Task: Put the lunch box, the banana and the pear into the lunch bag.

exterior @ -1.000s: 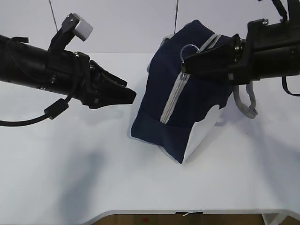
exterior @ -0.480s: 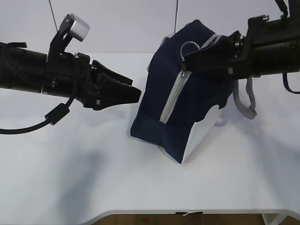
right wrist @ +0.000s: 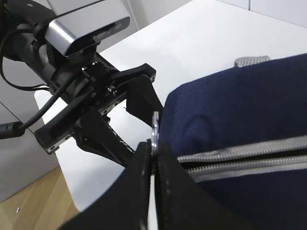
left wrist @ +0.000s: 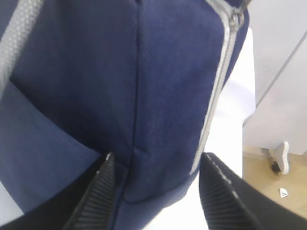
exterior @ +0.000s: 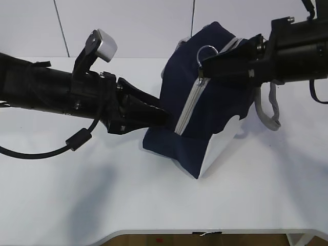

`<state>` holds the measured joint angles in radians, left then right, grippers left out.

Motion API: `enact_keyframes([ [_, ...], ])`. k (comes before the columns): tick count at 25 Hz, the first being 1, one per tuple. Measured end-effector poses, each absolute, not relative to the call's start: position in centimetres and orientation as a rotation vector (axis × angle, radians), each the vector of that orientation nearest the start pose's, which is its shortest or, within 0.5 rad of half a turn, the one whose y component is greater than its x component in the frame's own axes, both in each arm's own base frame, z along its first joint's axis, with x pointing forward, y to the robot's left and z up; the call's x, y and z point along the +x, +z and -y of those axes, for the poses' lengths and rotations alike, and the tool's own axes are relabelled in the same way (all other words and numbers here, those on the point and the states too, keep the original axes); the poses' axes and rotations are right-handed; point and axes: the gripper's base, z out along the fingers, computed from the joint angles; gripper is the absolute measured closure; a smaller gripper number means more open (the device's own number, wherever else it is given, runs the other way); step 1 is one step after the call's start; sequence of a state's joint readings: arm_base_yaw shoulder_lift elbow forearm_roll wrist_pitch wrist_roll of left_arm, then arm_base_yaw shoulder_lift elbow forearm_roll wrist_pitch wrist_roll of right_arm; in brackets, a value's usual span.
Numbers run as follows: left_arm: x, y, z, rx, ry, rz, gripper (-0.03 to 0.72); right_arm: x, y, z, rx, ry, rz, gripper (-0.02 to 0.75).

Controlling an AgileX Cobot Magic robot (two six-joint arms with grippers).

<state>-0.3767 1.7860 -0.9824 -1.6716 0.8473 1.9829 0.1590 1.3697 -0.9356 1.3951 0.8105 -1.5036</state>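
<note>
The navy lunch bag [exterior: 205, 102] stands tilted on the white table, its grey zipper [exterior: 188, 107] running down the near end. My right gripper [exterior: 202, 69] is shut on the zipper's ring pull [exterior: 206, 51]; the right wrist view shows the ring pull [right wrist: 155, 127] pinched between the tips of that gripper [right wrist: 152, 146]. My left gripper [exterior: 161, 115] is open at the bag's lower left end. In the left wrist view the gripper [left wrist: 156, 165] straddles a corner of the lunch bag [left wrist: 144, 86], its right finger clear of the fabric. The lunch box, banana and pear are out of view.
A grey webbing handle [exterior: 271, 110] hangs off the bag's right side. The table's front edge [exterior: 205, 233] runs along the bottom. The left arm's camera housing [right wrist: 86, 26] sits close to the bag in the right wrist view.
My left arm has moved right, bringing its open fingers from just short of the bag up around its lower left end. The right gripper keeps its hold on the ring pull.
</note>
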Motion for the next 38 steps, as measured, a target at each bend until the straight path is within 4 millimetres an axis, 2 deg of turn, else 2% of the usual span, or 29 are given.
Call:
enact_keyframes([
  [7,30.4,20.9,19.2,1.092,-0.946,-1.761,0.278,26.6,31.1,-10.9,-0.797,0.817,-1.859,0.731],
  [13,30.7,19.9,19.3,1.081,-0.954,-1.791,0.384,26.6,31.1,-10.9,-0.79,0.825,-1.857,0.731],
  [18,31.0,18.9,19.5,1.047,-0.998,-1.81,0.431,26.5,31.1,-10.9,-0.791,0.833,-1.858,0.731],
  [24,31.0,18.7,19.6,1.034,-1.015,-1.811,0.447,26.5,31.2,-10.9,-0.79,0.836,-1.858,0.731],
  [29,30.9,18.8,19.7,1.03,-1.036,-1.798,0.448,26.8,31.9,-10.9,-0.79,0.82,-1.835,0.731],
  [38,30.8,19.0,19.8,1.03,-1.061,-1.782,0.453,27.5,32.0,-10.5,-0.724,0.749,-1.851,0.731],
])
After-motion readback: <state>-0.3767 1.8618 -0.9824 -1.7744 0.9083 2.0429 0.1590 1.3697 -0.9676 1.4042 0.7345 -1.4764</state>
